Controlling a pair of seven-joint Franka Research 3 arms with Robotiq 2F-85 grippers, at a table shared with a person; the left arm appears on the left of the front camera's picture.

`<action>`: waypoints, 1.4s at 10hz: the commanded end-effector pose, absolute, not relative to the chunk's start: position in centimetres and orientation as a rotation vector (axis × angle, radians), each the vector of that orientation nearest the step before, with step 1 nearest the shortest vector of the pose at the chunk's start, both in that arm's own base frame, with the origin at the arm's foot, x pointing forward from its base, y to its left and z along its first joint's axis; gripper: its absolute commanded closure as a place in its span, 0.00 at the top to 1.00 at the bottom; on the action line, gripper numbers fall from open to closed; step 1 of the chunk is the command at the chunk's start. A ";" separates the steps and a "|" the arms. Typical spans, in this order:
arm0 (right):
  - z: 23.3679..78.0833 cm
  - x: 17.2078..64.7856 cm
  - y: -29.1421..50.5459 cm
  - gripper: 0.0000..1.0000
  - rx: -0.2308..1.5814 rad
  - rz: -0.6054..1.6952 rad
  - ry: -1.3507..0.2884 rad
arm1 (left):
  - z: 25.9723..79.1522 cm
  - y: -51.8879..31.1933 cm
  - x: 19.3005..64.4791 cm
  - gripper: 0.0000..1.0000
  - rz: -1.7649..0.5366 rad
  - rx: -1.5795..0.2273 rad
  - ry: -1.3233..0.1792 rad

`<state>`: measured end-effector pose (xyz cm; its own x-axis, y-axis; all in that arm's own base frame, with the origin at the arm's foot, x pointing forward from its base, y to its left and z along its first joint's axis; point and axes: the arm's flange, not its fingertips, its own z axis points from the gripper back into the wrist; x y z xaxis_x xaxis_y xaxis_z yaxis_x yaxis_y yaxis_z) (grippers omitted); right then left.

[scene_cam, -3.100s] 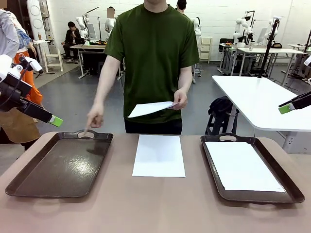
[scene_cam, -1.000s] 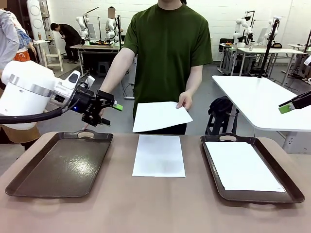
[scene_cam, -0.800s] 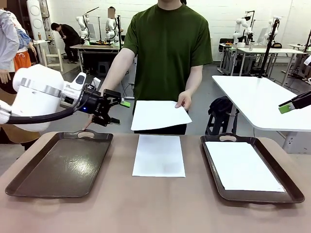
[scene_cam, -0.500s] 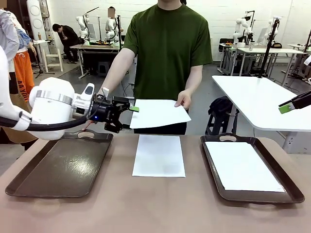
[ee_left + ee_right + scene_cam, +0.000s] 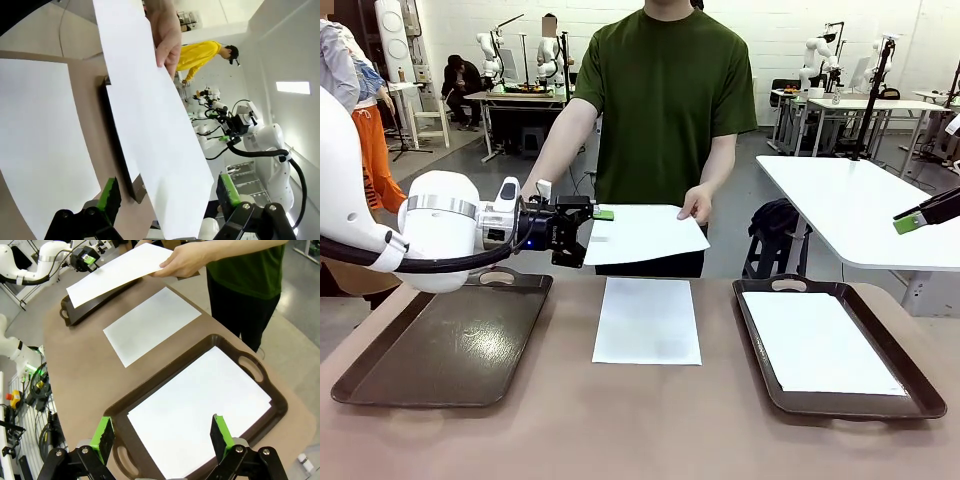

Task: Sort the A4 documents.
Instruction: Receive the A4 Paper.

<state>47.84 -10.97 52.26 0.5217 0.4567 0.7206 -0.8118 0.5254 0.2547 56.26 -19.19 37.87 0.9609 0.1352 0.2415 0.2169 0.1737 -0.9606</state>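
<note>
Left pincer (image 5: 168, 192): jaws at full spread, nothing gripped. The near edge of a thin white A4 paper sheet (image 5: 650, 232) sits between my green pads (image 5: 107, 192), unclamped. The person's hand (image 5: 697, 205) pinches its far corner and holds it level above the brown table (image 5: 620, 430)'s far edge, presumably for me to take.

A second white sheet (image 5: 647, 320) lies flat at the table's middle. A third white sheet (image 5: 820, 342) lies in the dark brown handled tray (image 5: 752, 312) near the right edge.

Right pincer (image 5: 162, 432): wide open, holding nothing, hovering over that tray.

White wall (image 5: 790, 30), grey floor (image 5: 745, 185), white side table (image 5: 860, 205), workbenches (image 5: 520, 97) farther back.
</note>
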 end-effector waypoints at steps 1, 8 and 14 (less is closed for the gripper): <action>52.2 47.8 -10.9 1.00 0.631 0.829 -0.638 | 37.3 -19.2 57.6 1.00 -0.082 -1.431 -0.309; 52.2 47.8 -10.9 1.00 0.631 0.829 -0.638 | 37.4 -19.3 60.1 1.00 -0.083 -1.418 -0.300; 52.2 47.8 -10.9 1.00 0.631 0.829 -0.638 | 37.5 -19.3 60.1 0.76 -0.162 -1.421 -0.320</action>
<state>47.84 -10.97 52.26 0.5217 0.4567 0.7206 -0.8118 0.5254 0.2547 59.58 -19.49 37.67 0.9541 0.1015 0.2817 0.2637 0.1611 -0.9511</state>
